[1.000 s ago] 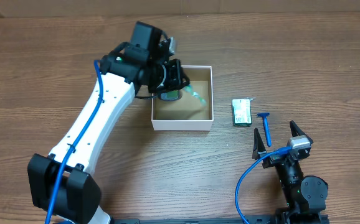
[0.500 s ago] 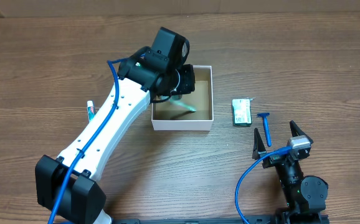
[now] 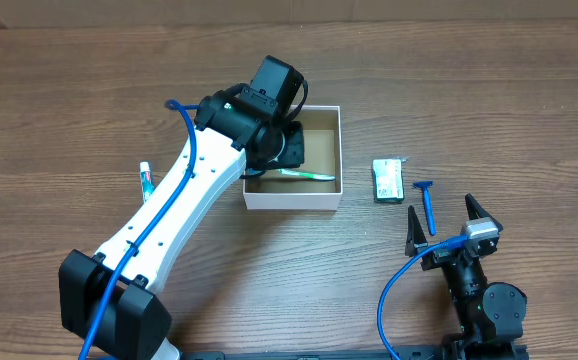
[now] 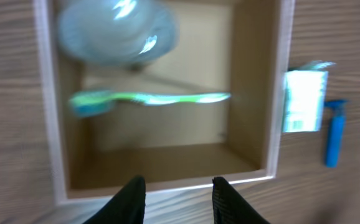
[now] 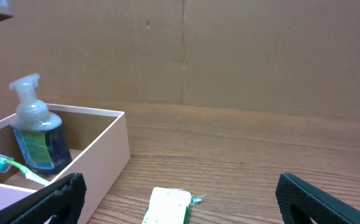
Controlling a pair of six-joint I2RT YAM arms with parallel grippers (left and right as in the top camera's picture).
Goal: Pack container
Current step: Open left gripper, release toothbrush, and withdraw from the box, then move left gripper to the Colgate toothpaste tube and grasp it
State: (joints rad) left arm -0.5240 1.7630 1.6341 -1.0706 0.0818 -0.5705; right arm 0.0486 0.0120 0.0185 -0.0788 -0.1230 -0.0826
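A small tube (image 3: 146, 180) lies at 9 o'clock on the bench (image 3: 69, 100). The left hand (image 4: 177, 185), fingers apart and holding nothing, hangs over the container (image 3: 291, 199) at mid-bench. It is square with its open side up, and bare wood shows past its 6 o'clock wall. Its toothbrush (image 3: 307, 175) lies 9 to 3. A green packet (image 3: 388, 180) sits near the 3 o'clock wall, not touching. At 5 o'clock the right hand (image 3: 440, 208) is spread wide.

Left wrist view motion-blurred; bottle (image 4: 118, 31) smeared. Overhead: left arm (image 3: 184, 200) covers upper-left corner of container (image 3: 294, 198).
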